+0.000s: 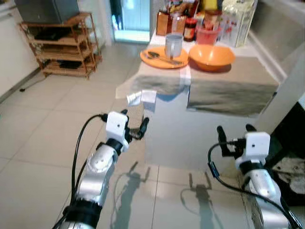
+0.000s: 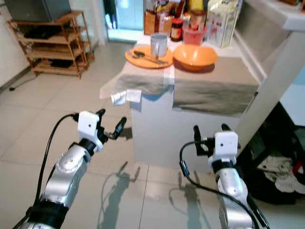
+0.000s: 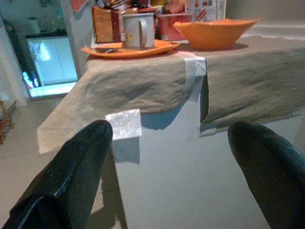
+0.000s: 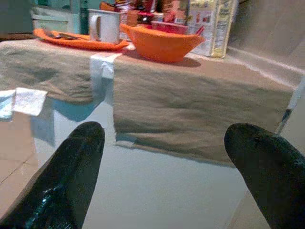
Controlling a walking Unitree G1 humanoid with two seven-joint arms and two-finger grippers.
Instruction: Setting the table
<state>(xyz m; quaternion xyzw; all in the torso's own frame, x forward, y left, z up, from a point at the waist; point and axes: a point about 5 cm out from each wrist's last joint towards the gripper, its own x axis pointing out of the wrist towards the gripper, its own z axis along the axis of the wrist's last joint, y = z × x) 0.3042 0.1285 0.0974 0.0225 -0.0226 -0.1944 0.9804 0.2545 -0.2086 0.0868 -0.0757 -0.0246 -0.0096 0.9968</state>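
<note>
**Robot faces a set table with both grippers raised and empty**

A pale tiled floor [image 1: 43, 143] fills the lower half of the head view. Ahead, at 12 o'clock, stands a white table [image 1: 190, 138] draped with 2 grey-beige cloths [image 1: 228, 93] that hang over its near edge. A wooden shelf unit [image 1: 64, 45] stands against the wall at 10 o'clock.

On the tabletop, at the near side, an orange bowl [image 1: 211, 56] sits just right of an orange plate [image 1: 162, 58]. A grey mug [image 1: 174, 44] stands upright on the plate, and a spoon [image 1: 162, 57] lies on the plate beside it. Behind them is a cluster of bottles and packets [image 1: 200, 16], too crowded to tell apart.

The 2 silver arms reach forward below the table's edge. The left gripper [image 1: 135, 125] hangs at 7 o'clock, its 2 black fingers spread apart and holding nothing. The right gripper [image 1: 235, 130] hangs at 5 o'clock, fingers likewise spread and empty. Both are in front of the table's white side, well apart from the dishes. From the left gripper the plate and mug lie up at 1 o'clock; from the right gripper the bowl lies up at 11 o'clock.

A small white patch [image 1: 148, 96] hangs at the left cloth's lower edge, just above the left gripper.
</note>
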